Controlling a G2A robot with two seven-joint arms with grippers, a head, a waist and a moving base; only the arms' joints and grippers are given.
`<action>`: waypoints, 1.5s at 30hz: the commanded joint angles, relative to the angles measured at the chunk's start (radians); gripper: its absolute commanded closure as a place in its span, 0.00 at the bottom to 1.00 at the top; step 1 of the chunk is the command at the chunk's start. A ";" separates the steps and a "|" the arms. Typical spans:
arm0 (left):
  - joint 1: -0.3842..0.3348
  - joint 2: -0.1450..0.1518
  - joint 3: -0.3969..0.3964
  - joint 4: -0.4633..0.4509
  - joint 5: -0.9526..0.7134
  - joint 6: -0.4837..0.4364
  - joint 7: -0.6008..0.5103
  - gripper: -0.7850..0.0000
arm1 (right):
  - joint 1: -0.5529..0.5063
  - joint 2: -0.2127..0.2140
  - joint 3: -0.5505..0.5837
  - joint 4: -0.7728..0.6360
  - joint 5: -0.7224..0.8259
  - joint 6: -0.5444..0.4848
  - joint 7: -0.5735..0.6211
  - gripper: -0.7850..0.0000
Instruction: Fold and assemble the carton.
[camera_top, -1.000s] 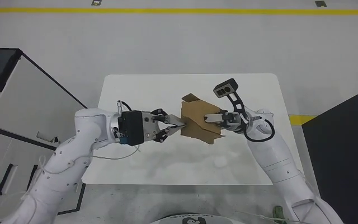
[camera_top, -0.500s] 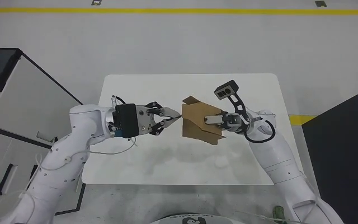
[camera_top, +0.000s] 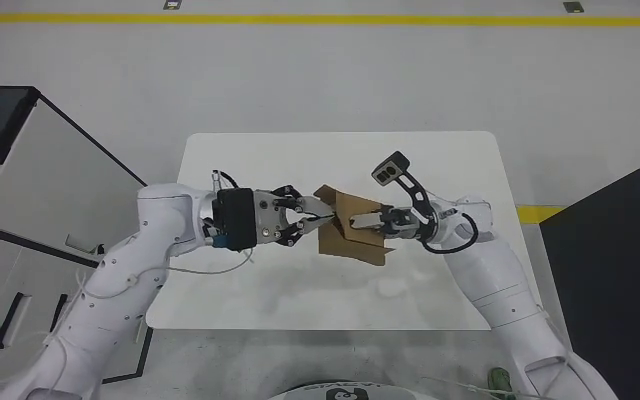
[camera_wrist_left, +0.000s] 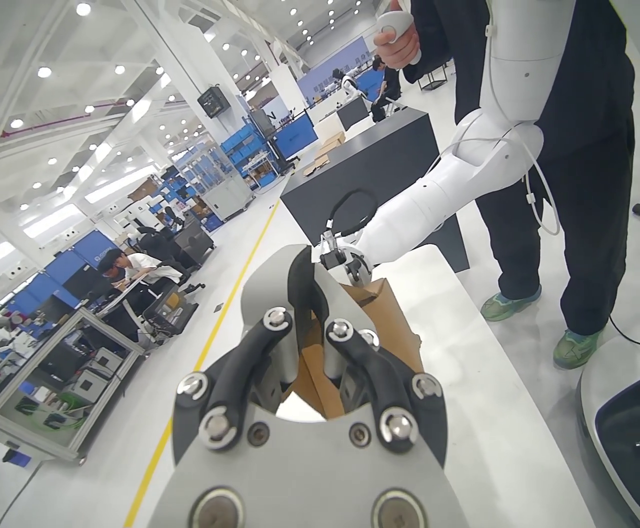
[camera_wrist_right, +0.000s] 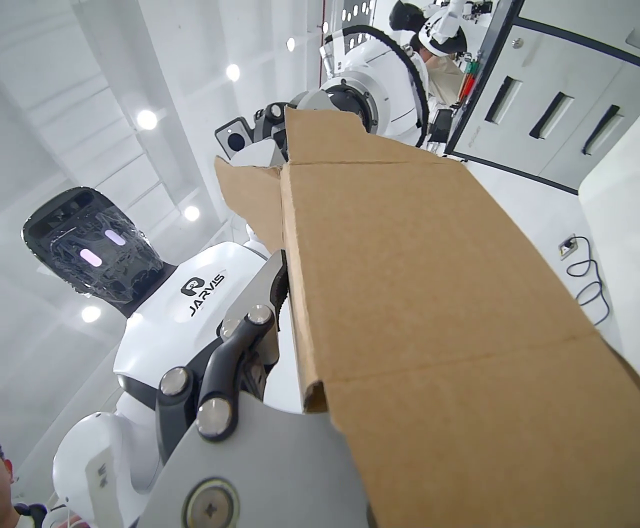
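Observation:
A brown cardboard carton (camera_top: 356, 240), partly unfolded, is held just above the middle of the white table (camera_top: 450, 170). My right gripper (camera_top: 369, 220) is shut on its right side. In the right wrist view one finger (camera_wrist_right: 274, 287) presses the edge of the carton's panel (camera_wrist_right: 410, 280); the other finger is hidden behind the cardboard. My left gripper (camera_top: 330, 213) comes in from the left, shut, with its tips against the carton's open left end beneath a raised flap (camera_top: 326, 192). In the left wrist view the carton (camera_wrist_left: 395, 320) lies just beyond the left gripper (camera_wrist_left: 314, 270).
The table has bare surface all round the carton. A dark cabinet (camera_top: 600, 260) stands off the table's right edge. A black-framed panel (camera_top: 30, 150) stands to the left. A yellow floor line (camera_top: 320, 18) runs behind the table.
My left gripper drew back slightly, then moved right until its tips met the carton's left end. The right gripper turned and shifted the carton a little left.

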 joint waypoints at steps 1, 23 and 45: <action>-0.005 -0.002 0.010 0.000 0.002 -0.004 0.000 1.00 | 0.002 0.001 -0.004 -0.001 -0.010 0.003 -0.002 1.00; -0.042 -0.011 0.055 0.012 0.011 -0.028 -0.024 1.00 | 0.016 0.013 -0.023 -0.010 -0.066 0.007 -0.008 1.00; -0.051 -0.014 0.046 0.031 0.022 -0.009 -0.039 1.00 | 0.007 0.024 -0.023 -0.015 -0.048 -0.010 -0.006 1.00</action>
